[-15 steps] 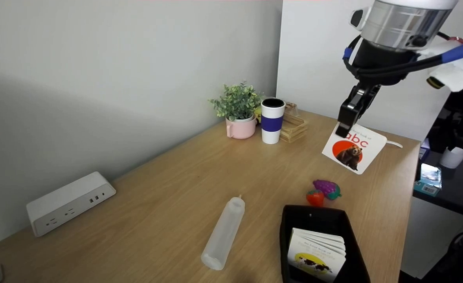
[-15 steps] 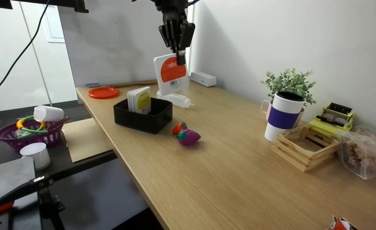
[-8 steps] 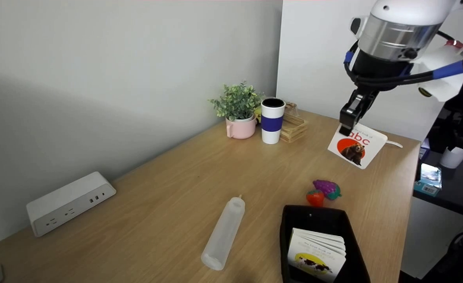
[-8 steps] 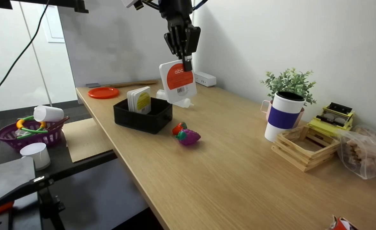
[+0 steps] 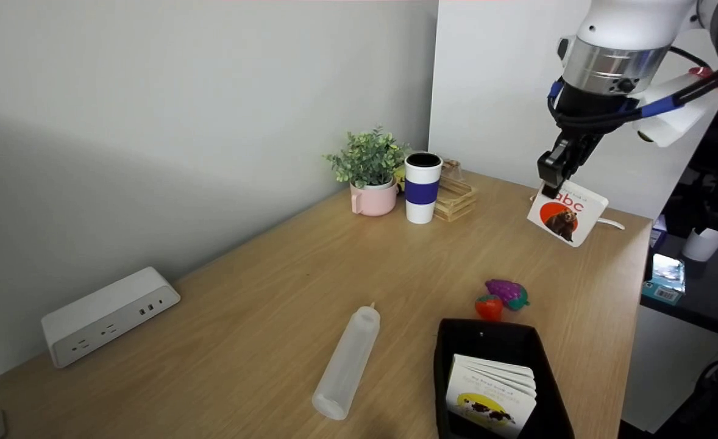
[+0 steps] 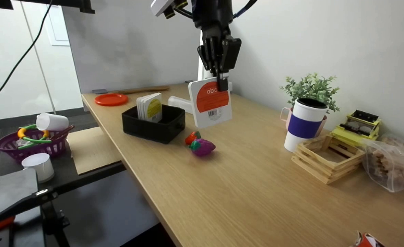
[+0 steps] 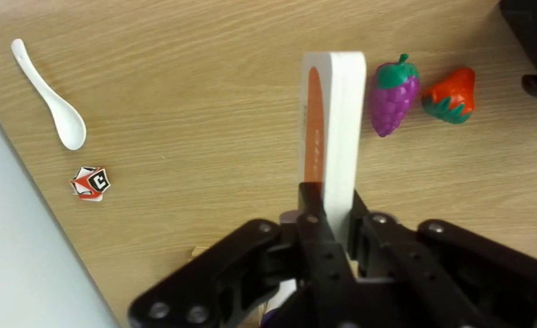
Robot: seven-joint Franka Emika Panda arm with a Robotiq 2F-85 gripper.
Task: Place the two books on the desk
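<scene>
Our pincer [image 7: 334, 205] is closed snug on the abc book [image 5: 567, 215] above the counter [image 5: 395, 262]; in an exterior view the cow book [image 5: 487, 396], likely next, sits near, in the black tray [image 5: 490, 339]. We should lower slowly on the far side of the toy grapes [image 5: 505, 293], avoid the spoon [image 5: 611, 223], tip it flat before releasing. Arm [image 5: 615, 66] points down from above, abc book hanging tilted below.

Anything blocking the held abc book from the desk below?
Nothing visible stands between the abc book in the end effector and the desk below. The purple toy fruit and red toy strawberry lie right of the book in the wrist view; drifting that way might clip them.
</scene>
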